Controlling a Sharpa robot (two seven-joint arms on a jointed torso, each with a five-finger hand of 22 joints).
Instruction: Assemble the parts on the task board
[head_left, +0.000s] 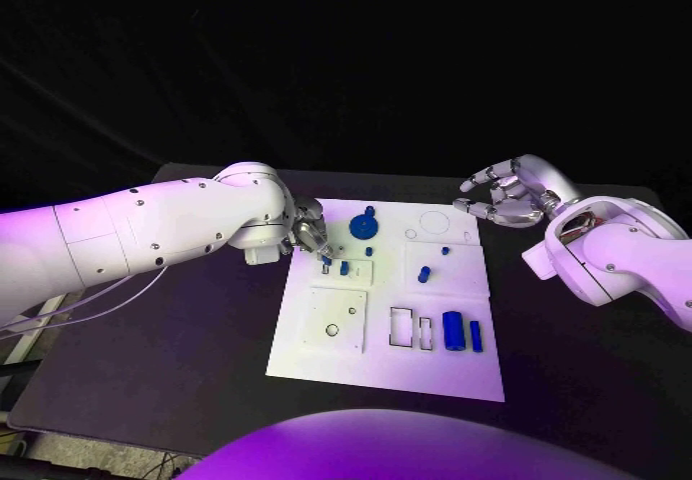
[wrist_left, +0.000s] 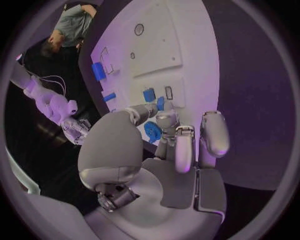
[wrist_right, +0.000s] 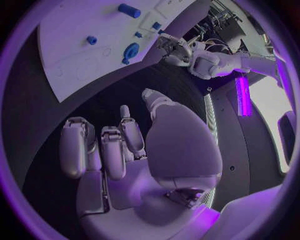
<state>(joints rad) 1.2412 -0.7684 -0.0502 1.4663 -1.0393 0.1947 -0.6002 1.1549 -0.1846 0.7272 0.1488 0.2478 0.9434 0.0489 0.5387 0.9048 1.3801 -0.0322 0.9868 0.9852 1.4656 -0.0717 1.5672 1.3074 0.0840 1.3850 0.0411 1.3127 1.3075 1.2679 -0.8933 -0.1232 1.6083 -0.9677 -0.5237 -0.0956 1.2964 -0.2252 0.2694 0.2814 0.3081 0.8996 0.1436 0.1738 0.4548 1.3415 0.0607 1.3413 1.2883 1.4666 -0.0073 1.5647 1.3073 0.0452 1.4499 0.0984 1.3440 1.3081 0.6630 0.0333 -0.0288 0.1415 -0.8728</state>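
The white task board (head_left: 325, 360) lies mid-table with blue parts on it. My left hand (head_left: 310, 238) hovers over the board's left edge, thumb and a finger pinching a small blue part (wrist_left: 160, 103) beside a blue block (wrist_left: 149, 95) set in a recess. A blue gear (head_left: 364, 227) lies just beyond the fingers. A blue cylinder (head_left: 453, 330) and a slim blue bar (head_left: 476, 336) rest near the right edge. My right hand (head_left: 505, 197) hangs past the board's far right corner, fingers apart and loosely bent, holding nothing.
Small blue pieces (head_left: 424, 273) sit in the board's middle. Rectangular slots (head_left: 408, 327) and a square plate with a hole (head_left: 333, 320) mark the near half. Bare black table (head_left: 173, 350) surrounds the board.
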